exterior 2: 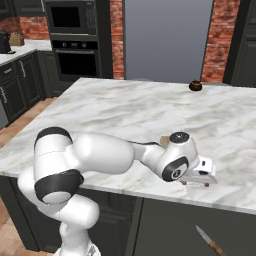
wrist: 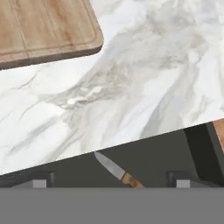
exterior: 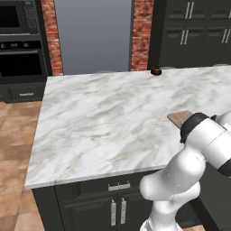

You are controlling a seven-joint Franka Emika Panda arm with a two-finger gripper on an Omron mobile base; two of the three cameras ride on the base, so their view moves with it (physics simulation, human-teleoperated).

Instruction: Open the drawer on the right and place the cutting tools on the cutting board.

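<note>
Marble island counter [exterior: 103, 122] spreads wide across the middle of both base views, its near edge running along the lower part of the frame, dark cabinet fronts below it. The white arm [exterior 2: 100, 155] reaches from the lower left of the right base view to the counter's near edge at centre right, wrist hanging just over the lip. Cutting board [wrist: 43, 28] sits in the upper left of the hand view, flat on the marble, one rounded corner toward frame centre; in the left base view only a brown corner of it peeks out at right behind the arm's elbow. Below the counter edge, the open drawer [wrist: 157, 153] shows as a dark band across the lower hand view, and in it lies a knife [wrist: 117, 171], pale blade pointing up-left, wooden handle down-right, long axis diagonal; the right base view catches it at lower right, same slant. Gripper [wrist: 111, 180] is over the drawer with its fingers [wrist: 39, 178] spread wide apart at the bottom corners of the hand view, holding nothing, touching nothing. Bare marble lies between board and counter edge. A small dark brown round object [exterior: 156, 71] sits at the far edge of the counter, well apart.
</note>
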